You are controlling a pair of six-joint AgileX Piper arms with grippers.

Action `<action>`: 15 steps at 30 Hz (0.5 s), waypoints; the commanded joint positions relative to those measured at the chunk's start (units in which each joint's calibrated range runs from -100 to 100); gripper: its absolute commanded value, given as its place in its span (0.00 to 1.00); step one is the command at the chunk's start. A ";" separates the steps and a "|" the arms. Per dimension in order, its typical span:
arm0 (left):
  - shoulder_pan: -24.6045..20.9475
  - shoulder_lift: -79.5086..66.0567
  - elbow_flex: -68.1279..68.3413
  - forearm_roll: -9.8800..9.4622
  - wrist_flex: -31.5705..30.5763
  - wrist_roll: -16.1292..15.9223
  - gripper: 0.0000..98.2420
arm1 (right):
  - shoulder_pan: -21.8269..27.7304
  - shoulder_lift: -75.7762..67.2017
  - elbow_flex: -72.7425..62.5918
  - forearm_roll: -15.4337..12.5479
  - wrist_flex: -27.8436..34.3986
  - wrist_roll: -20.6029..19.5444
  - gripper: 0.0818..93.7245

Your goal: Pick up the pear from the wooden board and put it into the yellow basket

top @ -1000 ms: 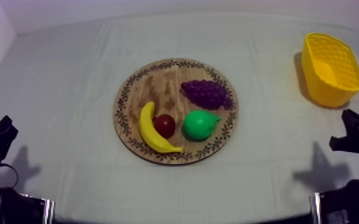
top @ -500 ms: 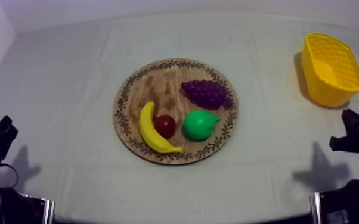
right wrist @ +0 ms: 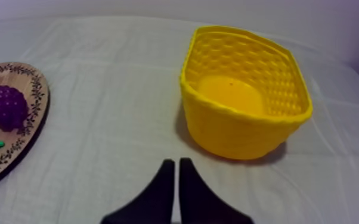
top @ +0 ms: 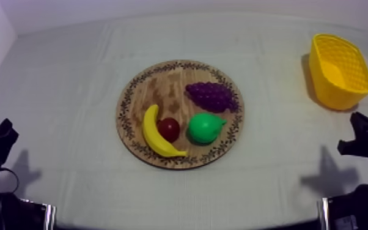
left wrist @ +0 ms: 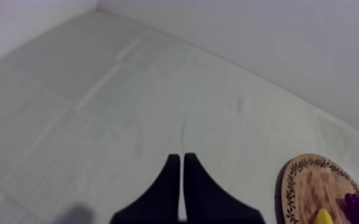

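Table (top: 64, 79) carries round wooden board (top: 162, 85) at centre, yellow basket (top: 327, 92) well apart at far right. Left pincer (left wrist: 182, 159) and right pincer (right wrist: 176, 162) both closed on nothing, over bare cloth. On board: banana (top: 151, 134), grapes (top: 209, 96), pear (top: 204, 128) near its rim, small red fruit (top: 169, 128) between banana and pear.

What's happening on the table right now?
Nothing is being handled. The left gripper and right gripper sit low at their own sides, jaws shut on nothing. The pear lies on the wooden board with the banana, small red fruit and grapes. The yellow basket stands apart at the right, nothing in it.
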 commanded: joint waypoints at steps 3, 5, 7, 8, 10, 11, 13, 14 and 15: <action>-0.02 0.02 0.02 0.00 0.05 0.01 0.00 | 0.00 -0.03 0.01 -0.01 -0.03 0.01 0.00; -0.02 0.02 0.02 0.00 0.05 0.01 0.00 | 0.00 -0.03 0.01 -0.01 -0.03 0.01 0.00; -0.02 0.02 0.02 0.00 0.05 0.01 0.00 | 0.00 -0.03 0.01 -0.01 -0.03 0.01 0.00; -0.02 0.02 0.02 0.00 0.05 0.01 0.00 | 0.00 -0.03 0.01 -0.01 -0.03 -0.05 0.00; -0.02 0.02 0.02 0.00 0.05 0.01 0.00 | -0.15 -0.03 0.01 -0.01 -0.03 -0.73 0.00; -0.02 0.02 0.02 0.00 0.05 0.01 0.00 | -0.22 -0.03 0.01 -0.01 -0.03 -1.09 0.00; -0.02 0.02 0.02 0.00 0.05 0.01 0.00 | -0.31 -0.03 0.01 -0.01 -0.03 -1.48 0.00; -0.02 0.02 0.02 0.00 0.05 0.01 0.00 | -0.38 -0.03 0.01 -0.01 -0.03 -1.30 0.00; -0.02 0.02 0.02 0.00 0.05 0.01 0.00 | -0.43 -0.03 0.01 -0.01 -0.03 -0.75 0.00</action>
